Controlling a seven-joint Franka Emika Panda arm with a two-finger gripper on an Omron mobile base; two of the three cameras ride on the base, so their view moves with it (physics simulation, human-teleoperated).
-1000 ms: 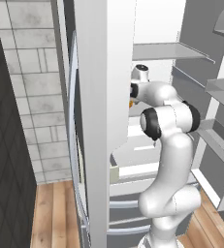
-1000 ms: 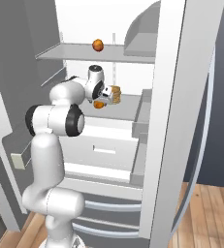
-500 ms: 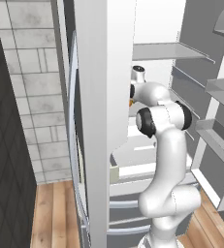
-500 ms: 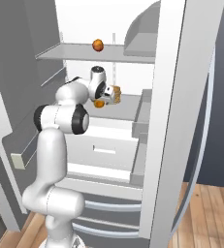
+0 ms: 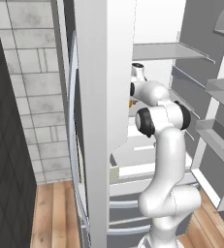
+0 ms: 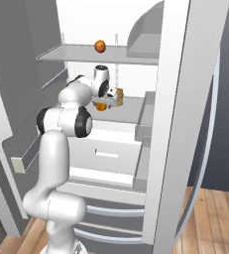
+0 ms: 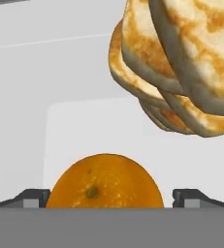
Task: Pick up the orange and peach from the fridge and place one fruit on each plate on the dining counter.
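White arm bent at the elbow reaching into the fridge [image 5: 99, 97], in the right base view the hand [image 6: 106, 101] level at the middle shelf beside the orange [image 6: 101, 106], peach [image 6: 100, 46] on the shelf above, in the hand view the fingertips [image 7: 33, 196] spread wide either side of the orange [image 7: 105, 181], tan layered stack [image 7: 176, 68] just beyond.

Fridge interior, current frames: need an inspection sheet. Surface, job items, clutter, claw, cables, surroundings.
Surface: white middle fridge shelf, bearing the fruit and the stack.
Job's things: round plain orange fruit between the claw tips; small orange-red round peach on the grey upper shelf.
Clutter: tan browned layered bread stack beside the orange.
Grippers: claw open, tips either side of the orange.
Cables: nothing seen.
Surroundings: open grey fridge door; wood floor; tiled wall.
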